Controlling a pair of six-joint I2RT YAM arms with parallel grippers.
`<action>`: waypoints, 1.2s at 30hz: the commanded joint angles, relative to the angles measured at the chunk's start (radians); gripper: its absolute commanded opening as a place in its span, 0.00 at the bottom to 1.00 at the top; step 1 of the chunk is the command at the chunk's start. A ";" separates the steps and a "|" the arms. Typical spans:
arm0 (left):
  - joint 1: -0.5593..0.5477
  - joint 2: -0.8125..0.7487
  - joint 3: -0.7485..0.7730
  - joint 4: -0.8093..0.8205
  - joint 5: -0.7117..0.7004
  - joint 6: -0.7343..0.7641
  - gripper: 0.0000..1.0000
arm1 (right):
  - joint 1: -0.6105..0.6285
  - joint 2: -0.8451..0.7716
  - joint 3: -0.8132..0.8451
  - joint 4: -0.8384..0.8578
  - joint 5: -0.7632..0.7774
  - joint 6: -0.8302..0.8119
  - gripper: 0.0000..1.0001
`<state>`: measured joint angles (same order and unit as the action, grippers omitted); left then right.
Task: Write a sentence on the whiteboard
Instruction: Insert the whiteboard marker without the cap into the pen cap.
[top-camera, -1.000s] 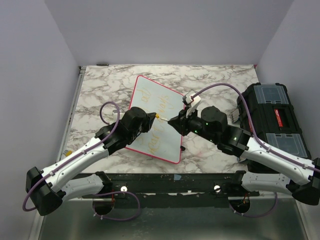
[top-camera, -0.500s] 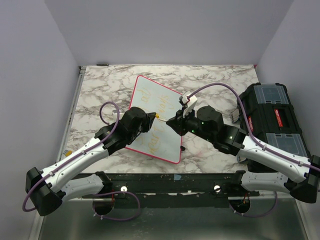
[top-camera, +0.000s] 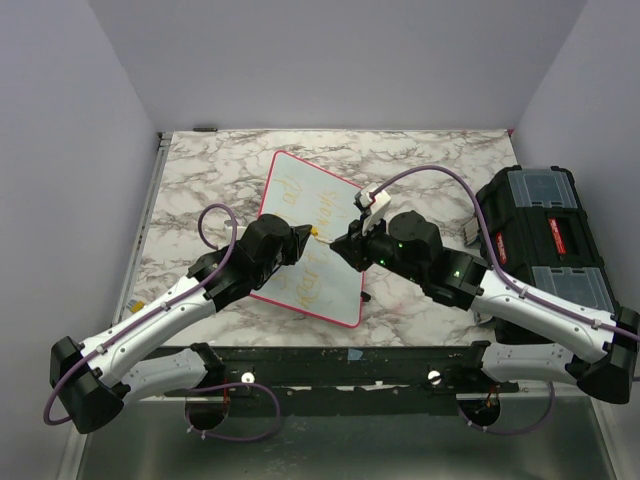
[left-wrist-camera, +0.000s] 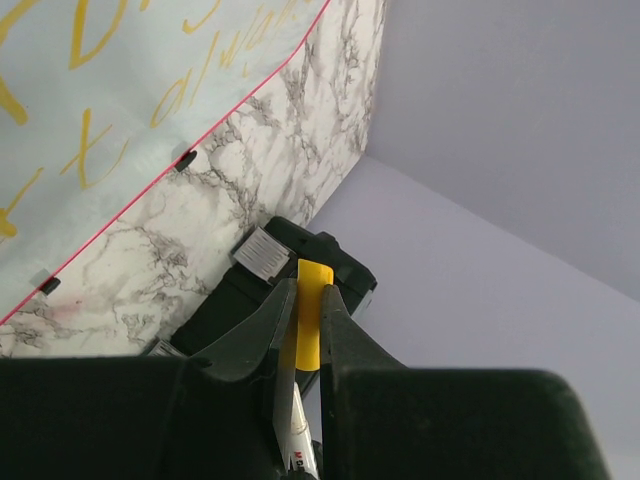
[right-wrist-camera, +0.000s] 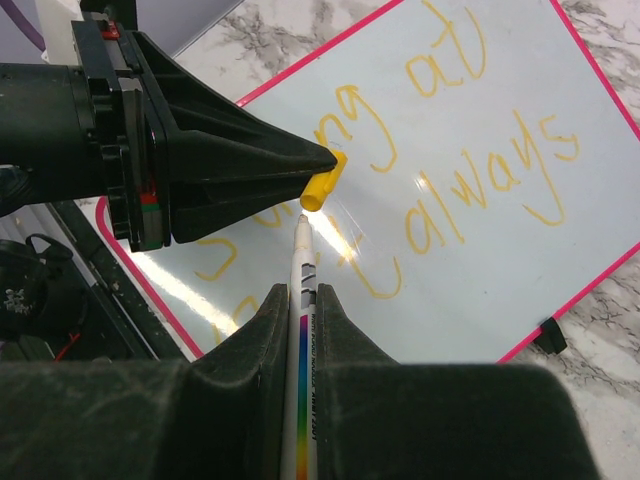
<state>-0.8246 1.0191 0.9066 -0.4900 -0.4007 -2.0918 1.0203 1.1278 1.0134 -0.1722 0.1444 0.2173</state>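
Note:
The whiteboard (top-camera: 300, 178), pale with a red rim, lies tilted on the marble table. The sentence (right-wrist-camera: 470, 170) runs across it in two lines of yellow cursive. My left gripper (top-camera: 306, 233) is shut on a small yellow cap (left-wrist-camera: 311, 320), held above the board. My right gripper (top-camera: 342, 247) is shut on a white marker (right-wrist-camera: 303, 300) with a rainbow stripe. The marker's bare tip (right-wrist-camera: 299, 226) points at the cap's open end (right-wrist-camera: 322, 187) and stops just short of it. The two grippers face each other tip to tip over the board's middle.
A black toolbox (top-camera: 540, 235) with clear lid compartments stands at the table's right edge. The board's small black feet (right-wrist-camera: 545, 335) rest on the marble. Grey walls close in the table on three sides.
The right arm has shifted slightly left, bringing the marker tip closer to the cap. The left arm has barely moved.

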 joint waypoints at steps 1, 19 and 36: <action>0.007 -0.014 -0.011 -0.004 0.019 -0.639 0.00 | 0.007 0.006 0.033 0.025 -0.006 0.005 0.01; 0.014 -0.005 -0.009 0.003 0.032 -0.630 0.00 | 0.006 -0.020 0.025 0.040 -0.011 0.010 0.01; 0.013 -0.011 -0.020 0.053 0.077 -0.605 0.00 | 0.007 0.009 0.012 0.063 0.098 0.020 0.01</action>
<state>-0.8116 1.0191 0.8967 -0.4583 -0.3614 -2.0922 1.0218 1.1259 1.0134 -0.1421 0.1745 0.2302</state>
